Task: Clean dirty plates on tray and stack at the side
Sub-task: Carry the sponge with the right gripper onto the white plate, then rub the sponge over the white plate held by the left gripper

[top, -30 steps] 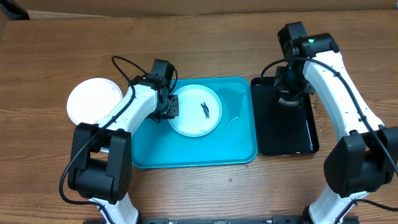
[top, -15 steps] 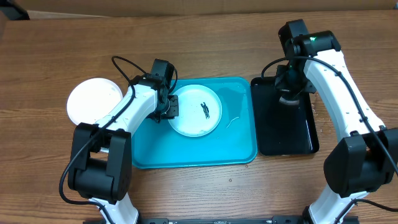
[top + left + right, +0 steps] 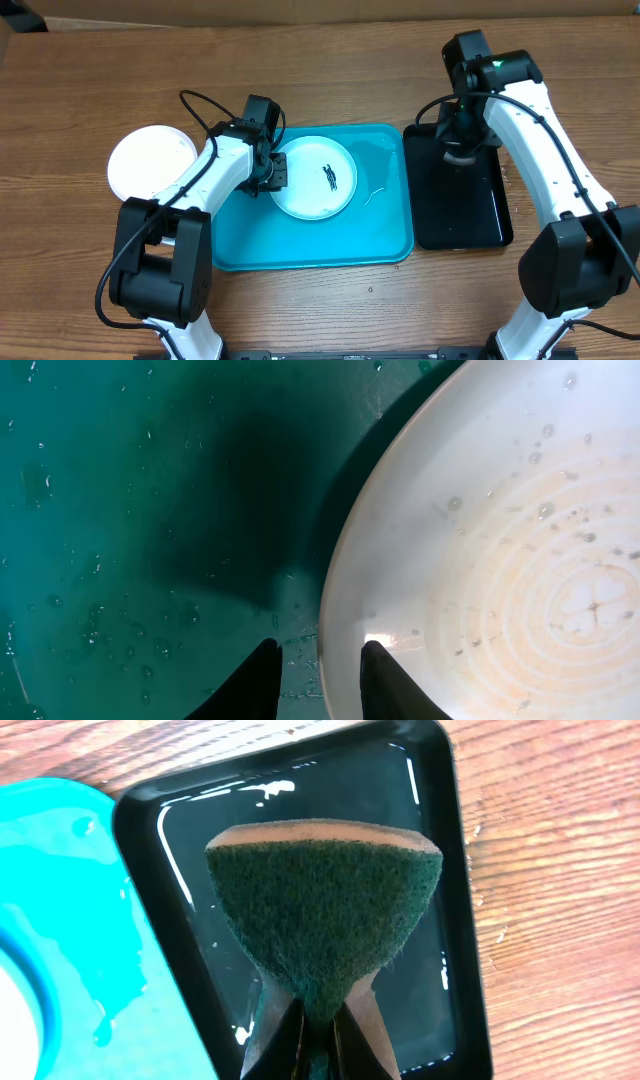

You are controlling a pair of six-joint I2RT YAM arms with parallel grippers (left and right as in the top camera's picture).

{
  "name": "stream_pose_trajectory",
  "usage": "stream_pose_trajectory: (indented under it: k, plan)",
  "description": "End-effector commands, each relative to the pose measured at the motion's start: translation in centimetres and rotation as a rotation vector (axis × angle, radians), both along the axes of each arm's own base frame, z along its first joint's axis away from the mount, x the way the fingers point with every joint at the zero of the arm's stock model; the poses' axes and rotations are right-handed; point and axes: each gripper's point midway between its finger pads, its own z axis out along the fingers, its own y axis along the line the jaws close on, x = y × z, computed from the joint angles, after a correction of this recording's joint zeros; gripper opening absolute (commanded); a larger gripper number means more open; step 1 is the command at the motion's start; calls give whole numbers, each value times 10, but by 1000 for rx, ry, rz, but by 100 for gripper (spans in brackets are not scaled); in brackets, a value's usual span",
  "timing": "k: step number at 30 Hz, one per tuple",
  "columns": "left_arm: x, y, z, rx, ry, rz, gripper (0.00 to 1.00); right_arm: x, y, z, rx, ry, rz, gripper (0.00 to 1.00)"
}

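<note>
Our left tool (image 3: 320, 685) sits narrow astride the left rim of the white plate (image 3: 310, 192), grip we cannot tell; the right tool (image 3: 320, 1020) pinches a green sponge (image 3: 325, 890) over the black tray (image 3: 425, 975).

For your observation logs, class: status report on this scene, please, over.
Left gripper open astride rim of white plate, on turquoise tray. Right gripper shut on green sponge above black tray. Black smear uncleaned. Nothing in the way.
</note>
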Motion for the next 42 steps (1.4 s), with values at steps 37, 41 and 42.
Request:
stream_pose_trajectory:
  k: [37,41,42]
  plan:
    - [4,-3,-3,-17,8,9,4,-20,222,-49,239,-286,455,4]
    - [5,-4,-3,-22,7,7,4,-21,222,-52,249,-279,413,4]
    - [5,-4,-3,-23,7,6,4,-21,222,-52,251,-276,406,4]
